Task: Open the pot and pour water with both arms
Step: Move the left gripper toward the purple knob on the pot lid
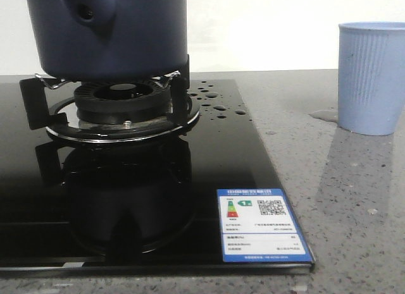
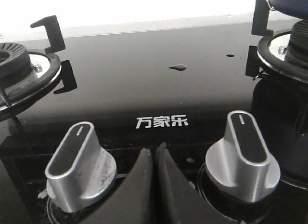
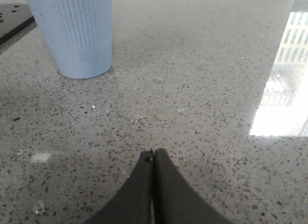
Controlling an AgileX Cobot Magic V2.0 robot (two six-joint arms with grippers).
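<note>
On the speckled grey stone desk (image 1: 354, 199), the large dark navy-blue matte pot (image 1: 111, 35) sits on the burner stand, probably heavy and wet-slippery. Its holed handle stub (image 1: 85, 12) looks the best hold; left hand (image 2: 155, 154) and right hand (image 3: 153, 155) are both pressed together, empty.

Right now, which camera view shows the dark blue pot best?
The front view: the pot fills the upper left, sitting on the burner support. The left wrist view catches only an edge of it; the right wrist view shows none.

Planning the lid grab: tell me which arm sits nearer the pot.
Left. Its shut tool hovers by the stove knobs with the pot close by; the right tool, shut, faces only the cup.
</note>
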